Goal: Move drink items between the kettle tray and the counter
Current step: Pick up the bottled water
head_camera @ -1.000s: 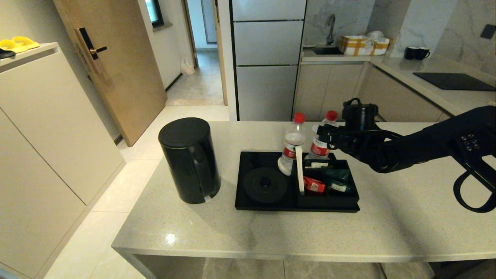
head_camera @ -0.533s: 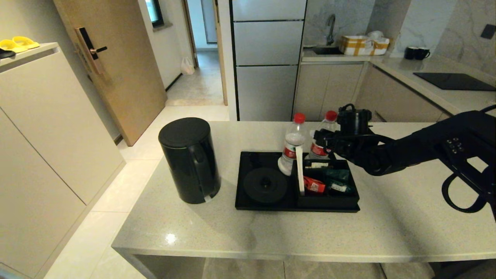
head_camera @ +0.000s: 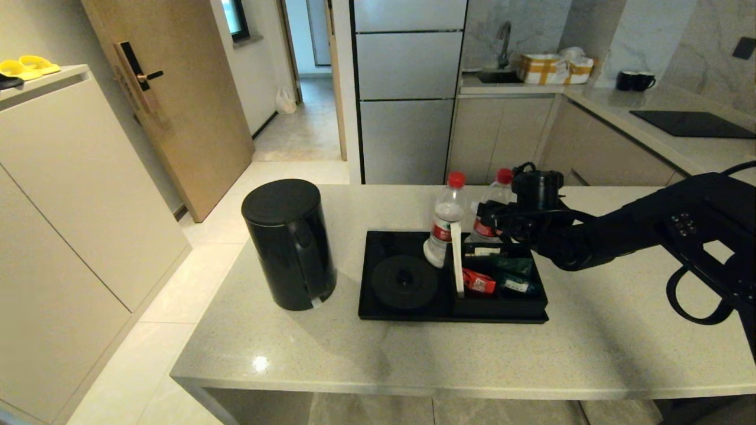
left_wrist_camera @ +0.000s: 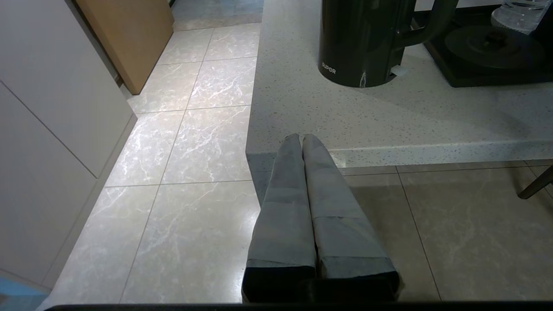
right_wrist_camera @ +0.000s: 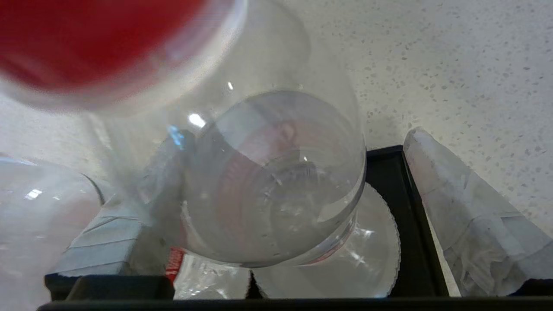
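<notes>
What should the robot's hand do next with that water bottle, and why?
Probably close. The right end effector is open, with its fingers on either side of the right-hand water bottle at the back of the kettle tray. The bottle sits between them but isn't gripped yet, so squeezing looks like the next step before lifting.

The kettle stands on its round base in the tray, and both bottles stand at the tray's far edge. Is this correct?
Not quite. In the head view the kettle stands on the counter, left of the tray; its round base is bare. Both bottles do stand at the tray's far edge.
</notes>
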